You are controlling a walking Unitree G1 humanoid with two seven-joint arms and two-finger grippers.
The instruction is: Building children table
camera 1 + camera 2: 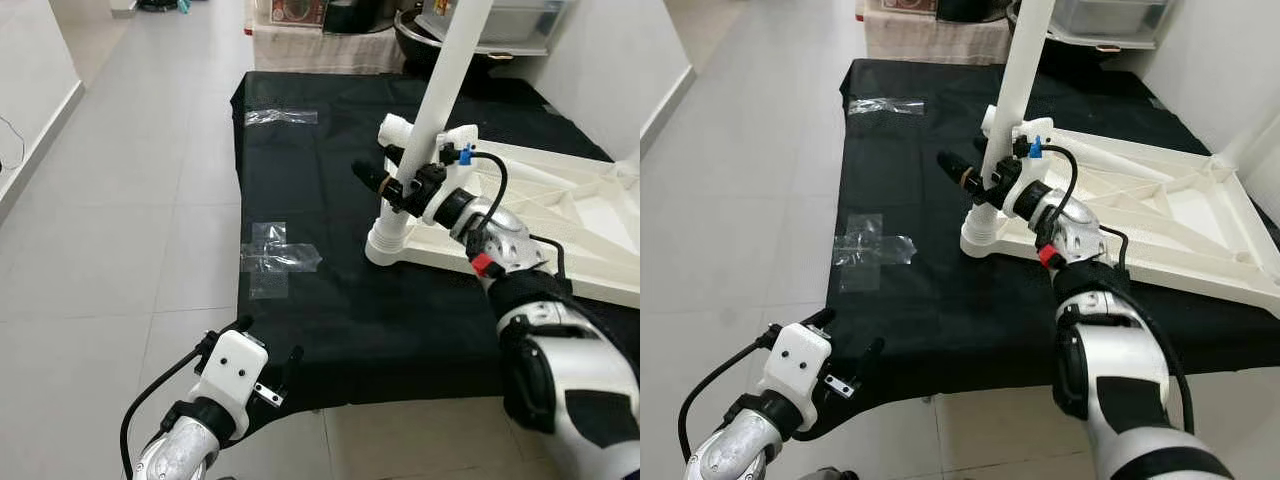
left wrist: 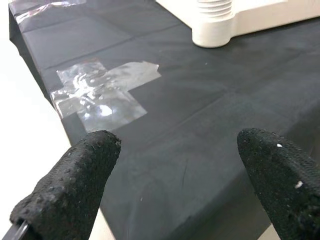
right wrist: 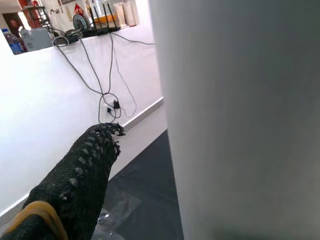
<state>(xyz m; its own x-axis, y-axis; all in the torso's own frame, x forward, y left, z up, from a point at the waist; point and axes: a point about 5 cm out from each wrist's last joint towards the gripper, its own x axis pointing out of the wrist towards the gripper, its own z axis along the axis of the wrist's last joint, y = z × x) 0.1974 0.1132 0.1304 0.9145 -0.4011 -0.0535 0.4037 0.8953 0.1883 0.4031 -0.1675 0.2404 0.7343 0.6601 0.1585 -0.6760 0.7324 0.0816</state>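
A white children's table top lies upside down on a black cloth. At its near-left corner a white leg stands tilted in a ribbed socket. My right gripper is open around the leg a little above the socket. One black finger shows with a gap to the leg; the other is hidden behind it. My left gripper is open and holds nothing. It hovers over the cloth's front-left edge, pointing toward the socket.
Two patches of clear tape stick to the cloth on its left side. Grey tile floor runs along the left. Shelves with pots and a bin stand behind the cloth. A white wall rises at the right.
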